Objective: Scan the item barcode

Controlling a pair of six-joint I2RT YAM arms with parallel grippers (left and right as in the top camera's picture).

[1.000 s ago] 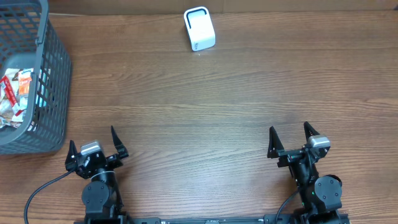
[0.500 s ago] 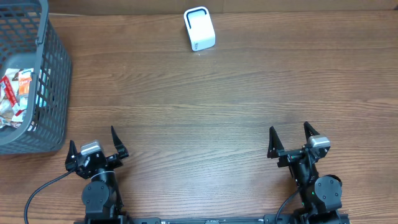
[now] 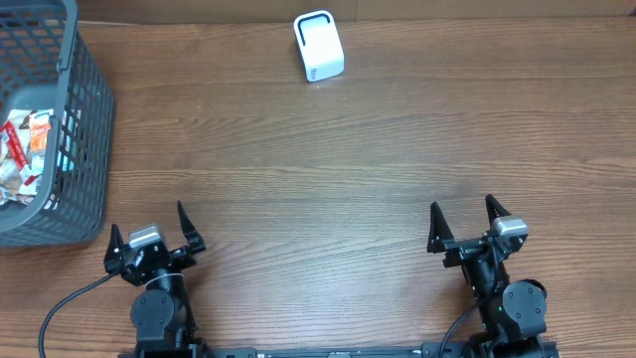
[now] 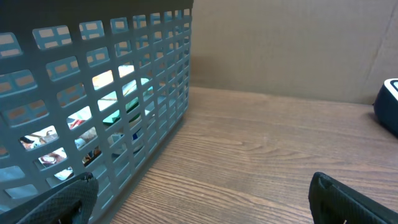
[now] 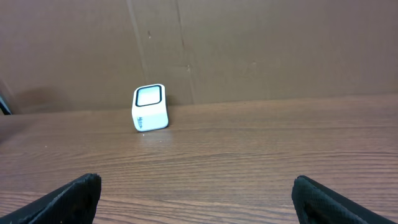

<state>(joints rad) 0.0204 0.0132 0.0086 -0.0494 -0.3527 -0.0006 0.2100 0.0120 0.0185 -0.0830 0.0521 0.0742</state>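
Observation:
Several packaged items point(image 3: 24, 157) lie in a grey mesh basket point(image 3: 91, 109) at the table's left edge; through the basket wall point(image 4: 163, 56) in the left wrist view the packets point(image 4: 115, 99) show as coloured patches. A white barcode scanner point(image 3: 319, 46) stands at the far middle of the table, window facing the arms; the scanner point(image 5: 150, 107) also shows in the right wrist view. My left gripper point(image 3: 148, 221) rests open near the front edge, right of the basket, holding nothing. My right gripper point(image 3: 462, 205) is open and holds nothing at the front right. Both grippers point(image 4: 202, 186) point(image 5: 196, 183) have only bare wood between their fingers.
A brown cardboard wall point(image 5: 261, 50) runs along the table's far edge behind the scanner. The scanner's dark edge point(image 4: 389, 107) shows at the right border of the left wrist view. A black cable point(image 3: 65, 303) trails from the left gripper.

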